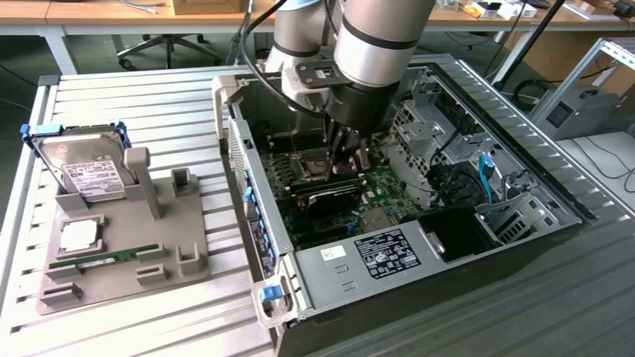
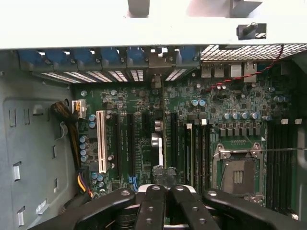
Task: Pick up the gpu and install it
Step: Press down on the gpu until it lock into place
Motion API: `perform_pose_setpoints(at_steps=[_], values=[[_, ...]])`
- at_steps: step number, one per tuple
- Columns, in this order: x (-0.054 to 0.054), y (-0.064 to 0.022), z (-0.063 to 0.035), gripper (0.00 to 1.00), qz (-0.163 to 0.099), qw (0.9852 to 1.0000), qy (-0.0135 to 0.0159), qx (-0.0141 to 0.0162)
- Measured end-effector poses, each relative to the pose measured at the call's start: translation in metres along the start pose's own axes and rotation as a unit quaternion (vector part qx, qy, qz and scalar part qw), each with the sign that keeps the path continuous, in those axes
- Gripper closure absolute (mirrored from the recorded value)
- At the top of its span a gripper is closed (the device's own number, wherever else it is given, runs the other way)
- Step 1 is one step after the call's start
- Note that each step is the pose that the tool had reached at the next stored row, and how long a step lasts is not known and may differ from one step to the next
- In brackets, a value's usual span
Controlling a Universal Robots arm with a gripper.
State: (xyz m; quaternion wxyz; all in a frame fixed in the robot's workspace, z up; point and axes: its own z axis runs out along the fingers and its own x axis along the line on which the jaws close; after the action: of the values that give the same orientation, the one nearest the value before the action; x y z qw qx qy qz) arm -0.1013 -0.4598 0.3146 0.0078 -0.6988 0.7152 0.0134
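The slatted bench (image 1: 129, 97) carries an open computer case (image 1: 397, 260) and, toward the exterior view's left, a grey holder tray (image 1: 189, 260) with a hard drive (image 1: 89, 175). The arm reaches down into the case, its fingers (image 2: 163, 203) closed by the upright gpu (image 1: 332, 197) standing edge-on over the motherboard (image 2: 230, 110) slots.

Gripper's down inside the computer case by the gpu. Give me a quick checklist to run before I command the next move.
1. Gripper shut: ok.
2. gpu inside the computer case, over the motherboard slots: ok.
3. Gripper actually clamped on the gpu: cannot tell.
4. gpu fully seated in its slot: cannot tell.
5. Hard drive and memory stick on the grey holder outside the case, apart from the arm: ok.
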Motion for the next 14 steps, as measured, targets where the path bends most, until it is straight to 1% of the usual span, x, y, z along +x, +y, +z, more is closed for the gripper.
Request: perform_pose_setpoints(at_steps=[1, 2, 4, 5, 7, 9, 14], values=[[-0.003, 0.0066, 0.0018, 0.89, 0.000, 1.0000, 0.0003, 0.0002], [-0.003, 0.0076, 0.0090, 0.89, 0.000, 1.0000, 0.0003, 0.0001], [-0.004, 0.0136, 0.0183, 0.89, 0.000, 1.0000, 0.0003, 0.0001], [-0.005, 0.0151, 0.0225, 0.89, 0.000, 1.0000, 0.0003, 0.0001], [-0.009, 0.0174, 0.0280, 0.89, 0.000, 1.0000, 0.0002, 0.0002], [-0.009, 0.0174, 0.0301, 0.89, 0.000, 1.0000, 0.0003, 0.0001], [-0.009, 0.0174, 0.0302, 0.89, 0.000, 1.0000, 0.0003, 0.0001]])
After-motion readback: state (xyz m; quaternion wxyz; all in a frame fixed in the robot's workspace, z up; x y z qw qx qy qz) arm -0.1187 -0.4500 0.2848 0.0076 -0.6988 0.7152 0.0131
